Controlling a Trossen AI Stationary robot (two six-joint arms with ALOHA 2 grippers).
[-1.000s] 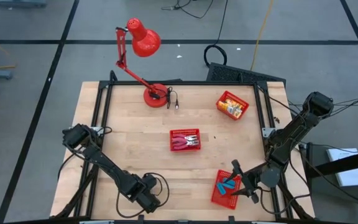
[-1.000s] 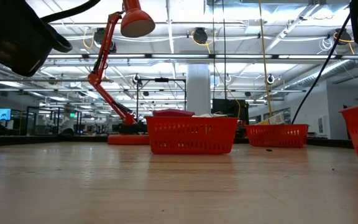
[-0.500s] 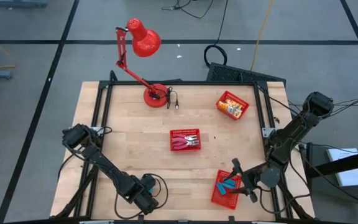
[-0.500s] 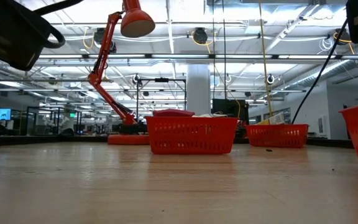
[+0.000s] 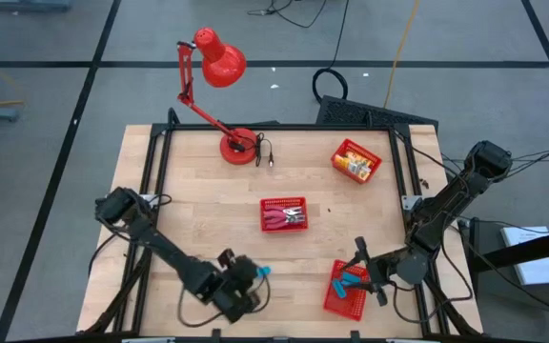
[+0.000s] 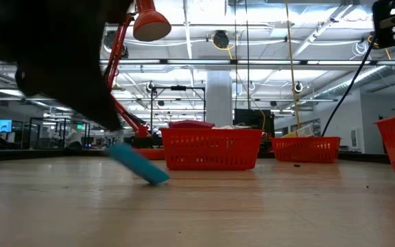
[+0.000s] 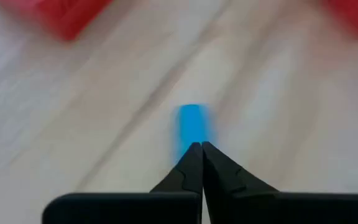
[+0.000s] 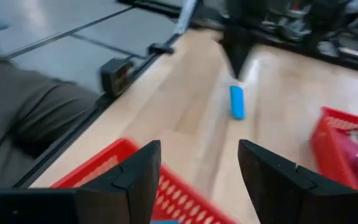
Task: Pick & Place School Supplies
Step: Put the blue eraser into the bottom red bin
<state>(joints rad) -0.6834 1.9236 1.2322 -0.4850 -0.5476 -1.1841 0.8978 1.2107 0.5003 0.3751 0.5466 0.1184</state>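
Blue block (image 7: 191,126) is clamped at the tip of my left gripper (image 5: 253,276), near the front edge of the surface (image 5: 198,229), left of centre. Left wrist view shows the fingers (image 7: 188,168) pinched together on the block's near end, its long axis running straight out from the fingertips. In the low view the block (image 6: 139,163) hangs tilted, far end down, at or just above the wood; I can't tell if it touches.

Key relation: the basket at the near right (image 5: 349,291), already holding blue pieces, lies to the right of the block, and the block points roughly toward it. My guess is that's the drop target, so the left arm has to carry rightward along the near edge.

Right gripper (image 5: 368,272) sits above that basket's left rim, fingers (image 8: 135,177) part open with nothing between them. It's far nearer the basket than the left arm is, so I'd watch for crowding.

Centre basket (image 5: 284,214) holds red-handled tools, far-right basket (image 5: 355,160) has yellow-and-white packets. Red lamp (image 5: 219,59) stands at the far edge.

Left wrist picture is motion-smeared; most of the left gripper is a dark mass in the low view.
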